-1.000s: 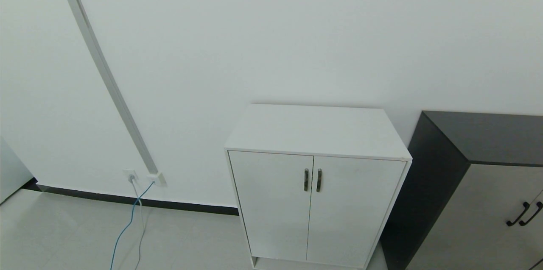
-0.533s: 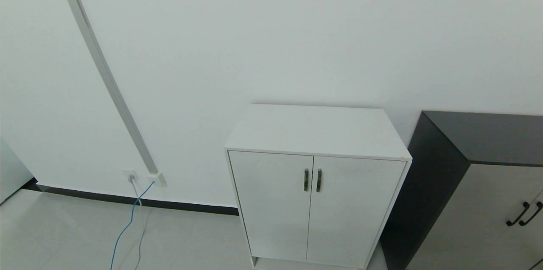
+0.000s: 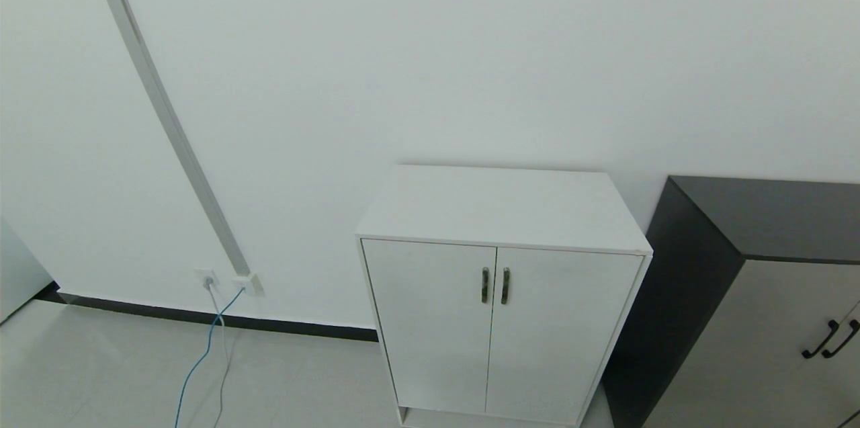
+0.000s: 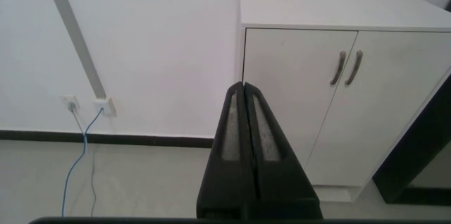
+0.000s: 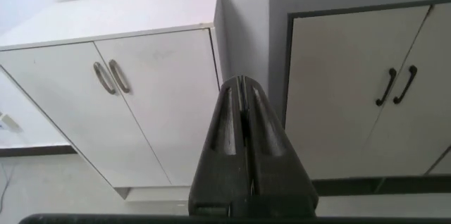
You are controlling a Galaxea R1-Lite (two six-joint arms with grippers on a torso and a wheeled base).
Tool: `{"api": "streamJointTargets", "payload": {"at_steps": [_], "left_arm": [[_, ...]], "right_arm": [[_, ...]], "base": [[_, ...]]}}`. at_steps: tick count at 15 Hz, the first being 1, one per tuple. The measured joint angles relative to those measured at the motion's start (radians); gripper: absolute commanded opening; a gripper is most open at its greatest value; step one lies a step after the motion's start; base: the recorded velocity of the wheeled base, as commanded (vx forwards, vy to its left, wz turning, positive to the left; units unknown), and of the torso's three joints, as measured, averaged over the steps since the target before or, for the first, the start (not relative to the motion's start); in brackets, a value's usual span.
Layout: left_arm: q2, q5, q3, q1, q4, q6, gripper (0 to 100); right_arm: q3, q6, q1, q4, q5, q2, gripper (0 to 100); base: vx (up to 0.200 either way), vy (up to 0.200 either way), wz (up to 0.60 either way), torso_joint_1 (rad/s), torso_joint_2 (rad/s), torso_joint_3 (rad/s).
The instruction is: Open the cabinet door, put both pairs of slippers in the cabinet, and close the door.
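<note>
A white two-door cabinet [image 3: 500, 320] stands against the wall, both doors shut, with two dark vertical handles [image 3: 494, 285] side by side at the centre seam. It also appears in the left wrist view [image 4: 331, 104] and the right wrist view [image 5: 127, 104]. My left gripper [image 4: 244, 91] is shut and empty, held some way in front of the cabinet's left side. My right gripper [image 5: 241, 86] is shut and empty too, in front of the gap between the white cabinet and a dark one.
A dark cabinet [image 3: 759, 293] with grey doors and black handles [image 3: 830, 339] stands right next to the white one. Wall sockets [image 3: 228, 280] with a blue cable [image 3: 198, 361] trailing over the tiled floor sit to the left. A grey conduit [image 3: 161, 105] runs up the wall.
</note>
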Motion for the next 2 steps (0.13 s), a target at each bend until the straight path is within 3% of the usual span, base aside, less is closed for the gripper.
{"api": "streamJointTargets", "payload": {"at_steps": [2], "left_arm": [[0.0,0.0,0.0,0.0,0.0,0.0,0]], "right_arm": [[0.0,0.0,0.0,0.0,0.0,-0.001,0]], "base": [[0.0,0.0,0.0,0.0,0.0,0.0]]}}
